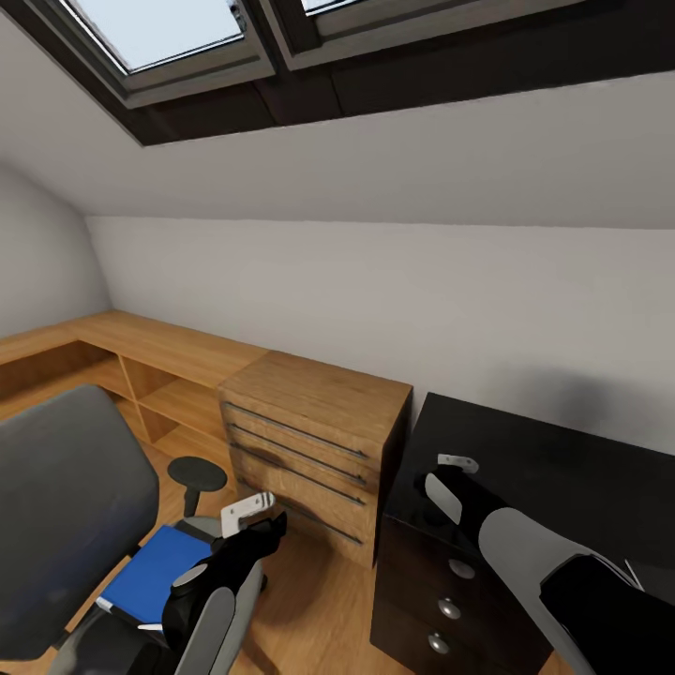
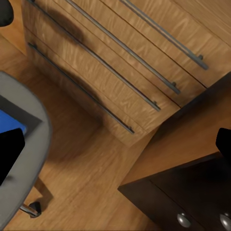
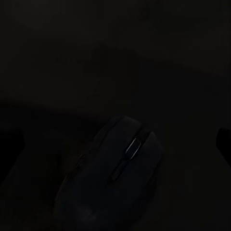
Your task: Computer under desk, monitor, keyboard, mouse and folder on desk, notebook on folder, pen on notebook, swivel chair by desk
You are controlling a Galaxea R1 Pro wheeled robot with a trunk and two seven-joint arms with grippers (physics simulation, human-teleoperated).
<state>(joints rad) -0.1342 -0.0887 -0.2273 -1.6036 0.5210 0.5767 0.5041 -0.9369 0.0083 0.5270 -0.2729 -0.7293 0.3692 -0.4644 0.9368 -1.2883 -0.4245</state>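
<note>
— What are we seeing on the chair?

— We are looking at the swivel chair (image 1: 66,506) at the left, and the blue folder (image 1: 155,572) is lying on its seat. Our left hand (image 1: 248,514) is hanging just beside the folder, over the floor; we cannot tell whether its fingers are apart or together.

— And the right side?

— Our right hand (image 1: 457,464) is hovering over the black tabletop (image 1: 562,478), and we cannot tell its state either. In the right wrist view we are making out a dark mouse (image 3: 113,178) lying on that tabletop, between the two fingertip edges and not visibly touched.

— What is standing around us?

— A wooden chest of drawers (image 1: 314,441) is standing between chair and tabletop, with a gap to the tabletop's side. Low wooden shelving (image 1: 141,375) is running along the white wall (image 1: 422,300), the floor (image 1: 309,600) is wood, and skylights (image 1: 178,37) are sitting in the sloped ceiling.
</note>
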